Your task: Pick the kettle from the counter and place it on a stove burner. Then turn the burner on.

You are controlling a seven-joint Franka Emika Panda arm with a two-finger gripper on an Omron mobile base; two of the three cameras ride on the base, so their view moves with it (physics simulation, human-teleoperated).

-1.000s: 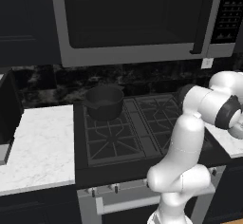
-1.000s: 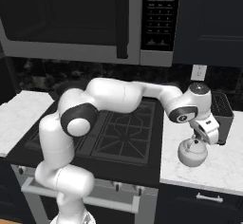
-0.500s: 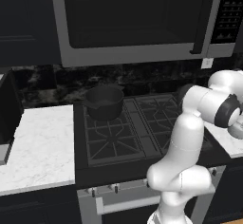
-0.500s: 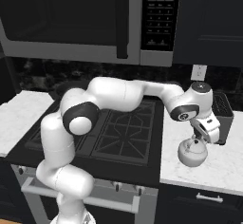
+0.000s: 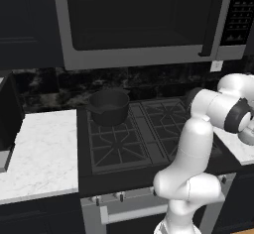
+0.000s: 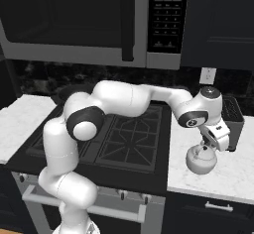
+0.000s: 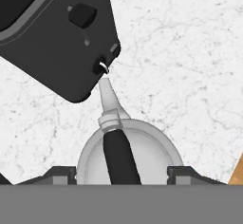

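The small white-silver kettle (image 6: 200, 160) stands on the white marble counter (image 6: 237, 175) right of the cooktop. Its spout points at a black toaster. In the hand view the kettle (image 7: 142, 156) sits at the bottom centre, with its dark handle (image 7: 118, 154) running up the middle. My gripper (image 6: 207, 147) hangs just above it, open. The two fingertips (image 7: 59, 174) stand wide apart on either side of the handle (image 6: 203, 150) and touch nothing. The stove burners (image 6: 130, 139) lie to the kettle's left; the front left burner (image 5: 116, 146) is bare.
A wide dark-grey saucepan (image 5: 108, 107) sits on the back left burner. A black toaster (image 6: 231, 122) stands right behind the kettle, and its face (image 7: 57, 33) is close to the spout. More marble counter (image 5: 39, 148) lies left of the stove, a microwave (image 5: 139, 20) overhead.
The hand has eased slightly lower and to the right over the kettle. The kettle and saucepan have not moved.
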